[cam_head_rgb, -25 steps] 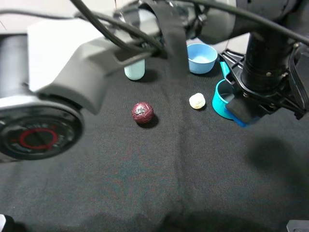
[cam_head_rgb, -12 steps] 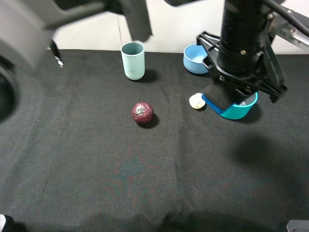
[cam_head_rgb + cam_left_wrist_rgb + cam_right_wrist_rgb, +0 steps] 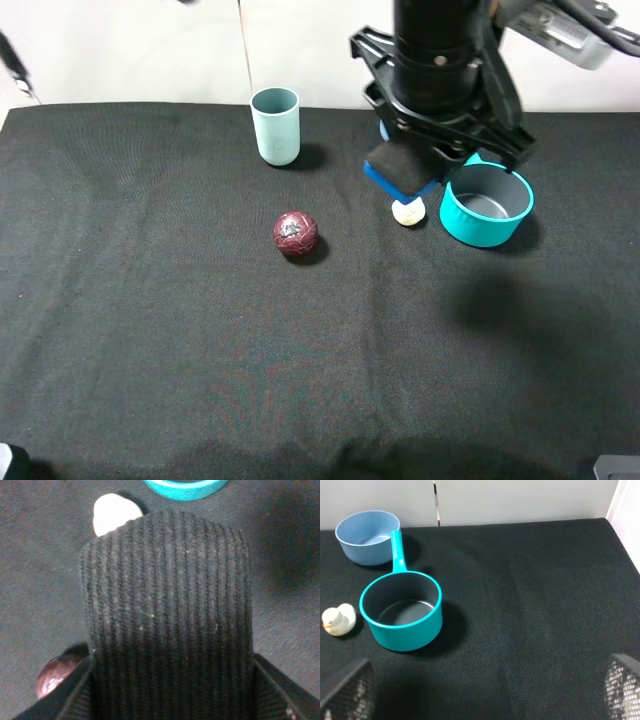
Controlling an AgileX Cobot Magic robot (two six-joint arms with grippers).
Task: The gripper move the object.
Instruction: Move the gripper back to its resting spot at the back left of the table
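The object, a flat sponge [image 3: 398, 172] with a black top and blue base, hangs in the air in my left gripper [image 3: 408, 165], which reaches across the middle from the back. It sits just left of the teal pot [image 3: 486, 205] and above the cream lump [image 3: 407, 211]. In the left wrist view the ribbed black sponge [image 3: 167, 610] fills the frame between the jaws of the gripper [image 3: 170, 700]. My right gripper [image 3: 480, 680] is open and empty, its mesh fingertips [image 3: 347, 687] wide apart above the cloth; it is out of the exterior view.
A dark red ball [image 3: 295, 232] lies mid-table. A pale teal cup [image 3: 276, 125] stands at the back. A blue bowl [image 3: 367, 537] sits behind the teal pot [image 3: 402, 611], whose handle points at it. The black cloth's edge runs along the back.
My left gripper carried the sponge leftward, from over the teal pot to beside it, above the cream lump. The large blurred arm that crossed the left of the view has gone.
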